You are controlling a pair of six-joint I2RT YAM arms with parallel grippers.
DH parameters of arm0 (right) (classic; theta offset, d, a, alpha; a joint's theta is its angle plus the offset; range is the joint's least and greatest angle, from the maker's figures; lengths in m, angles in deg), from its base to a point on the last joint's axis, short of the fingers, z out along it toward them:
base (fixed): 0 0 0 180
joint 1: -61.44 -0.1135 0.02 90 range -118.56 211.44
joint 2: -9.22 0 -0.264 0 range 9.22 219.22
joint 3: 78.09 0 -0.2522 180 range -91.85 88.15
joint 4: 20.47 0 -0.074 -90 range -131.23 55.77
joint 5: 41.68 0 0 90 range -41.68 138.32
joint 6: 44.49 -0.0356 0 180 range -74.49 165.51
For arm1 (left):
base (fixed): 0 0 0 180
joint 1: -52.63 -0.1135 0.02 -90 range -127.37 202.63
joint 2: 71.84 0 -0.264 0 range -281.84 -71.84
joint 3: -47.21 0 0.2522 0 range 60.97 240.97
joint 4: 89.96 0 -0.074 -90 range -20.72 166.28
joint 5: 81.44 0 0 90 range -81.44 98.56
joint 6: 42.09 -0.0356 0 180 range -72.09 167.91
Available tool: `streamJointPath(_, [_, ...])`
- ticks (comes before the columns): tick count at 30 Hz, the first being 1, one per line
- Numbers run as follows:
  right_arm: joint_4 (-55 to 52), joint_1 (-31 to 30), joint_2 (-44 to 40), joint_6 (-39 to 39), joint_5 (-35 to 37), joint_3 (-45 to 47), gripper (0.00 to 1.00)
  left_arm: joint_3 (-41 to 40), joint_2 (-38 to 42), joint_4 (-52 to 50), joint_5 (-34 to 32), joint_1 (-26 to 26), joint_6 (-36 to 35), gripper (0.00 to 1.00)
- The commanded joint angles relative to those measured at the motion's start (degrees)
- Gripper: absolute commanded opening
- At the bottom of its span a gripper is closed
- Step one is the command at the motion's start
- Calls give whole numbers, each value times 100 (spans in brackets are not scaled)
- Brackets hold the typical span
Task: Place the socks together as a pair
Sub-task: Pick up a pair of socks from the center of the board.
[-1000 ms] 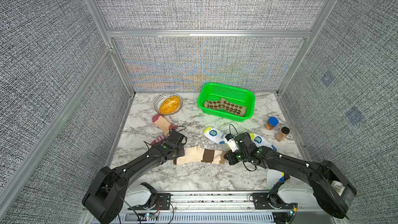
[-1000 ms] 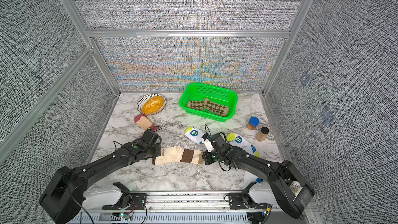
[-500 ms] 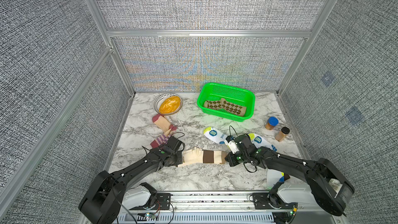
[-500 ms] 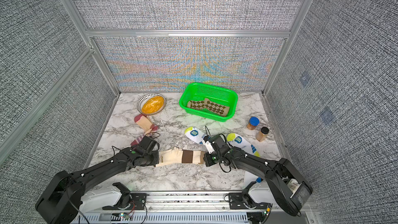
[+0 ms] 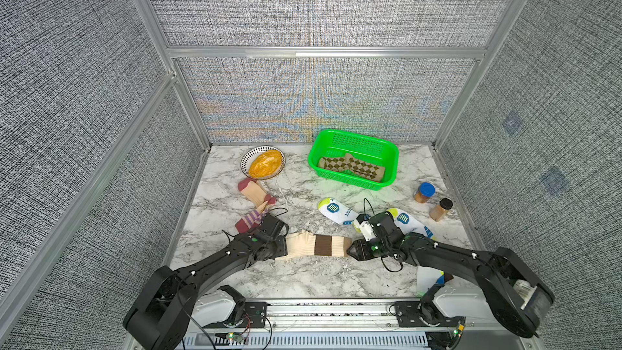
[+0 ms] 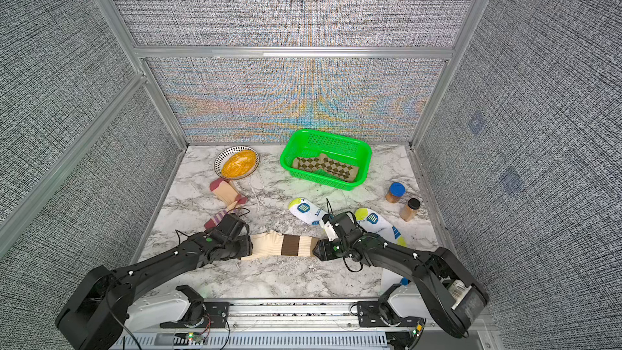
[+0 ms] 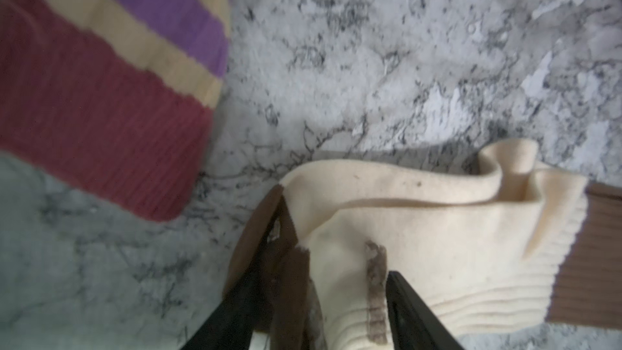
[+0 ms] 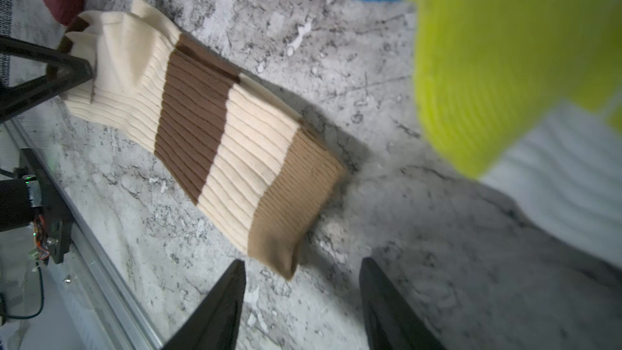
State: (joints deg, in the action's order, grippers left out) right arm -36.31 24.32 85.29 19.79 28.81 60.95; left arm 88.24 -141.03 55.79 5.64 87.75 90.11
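Two cream socks with a brown band [image 5: 314,245] [image 6: 282,245] lie one on the other, flat on the marble table near its front. My left gripper [image 5: 282,247] [image 6: 247,247] is at their toe end. In the left wrist view it [image 7: 319,297] stands open, with the brown-tipped toe fabric [image 7: 420,230] loose between its fingers. My right gripper [image 5: 351,250] [image 6: 316,250] is at the tan cuff end. In the right wrist view it [image 8: 303,262] is open and the cuff [image 8: 296,196] lies just ahead of its fingertips, untouched.
A maroon-peach sock [image 5: 255,193] and a purple-striped one [image 5: 249,222] lie at the left. Two white socks with lime toes [image 5: 336,212] [image 5: 407,222] lie near my right arm. Argyle socks sit in the green basket [image 5: 390,163]. A bowl [image 5: 264,163] and two jars [image 5: 424,192] [image 5: 441,209] stand further back.
Both grippers have opened and let go of the cream socks' ends. The socks now rest on the table, slightly nearer the front edge.
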Motion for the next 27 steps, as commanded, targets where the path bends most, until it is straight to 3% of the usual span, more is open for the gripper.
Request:
streamJointPath(1, [437, -16, 365, -218, -202, -33, 57, -16, -316, 38, 37, -4, -17, 63])
streamJointPath(4, [612, -190, 690, -324, -252, -174, 56, 20, -544, 119, 96, 11, -53, 57])
streamJointPath(6, [674, -257, 848, -401, -236, -224, 49, -11, -584, 173, 153, 46, -45, 48])
streamJointPath(10, [775, -256, 982, -487, -211, -241, 15, -1, -454, 102, 188, 116, -52, 22])
streamJointPath(13, [604, -210, 737, -451, -1, -403, 0, 194, -245, -45, 234, 127, -104, 9])
streamJointPath(21, [-347, 484, -424, -223, 412, -1381, 0, 1936, -65, -365, 379, 125, -441, 1])
streamJointPath(27, [-637, 1484, -313, 160, 443, -2582, 0, 4401, -1588, -465, 333, 41, -1239, 1])
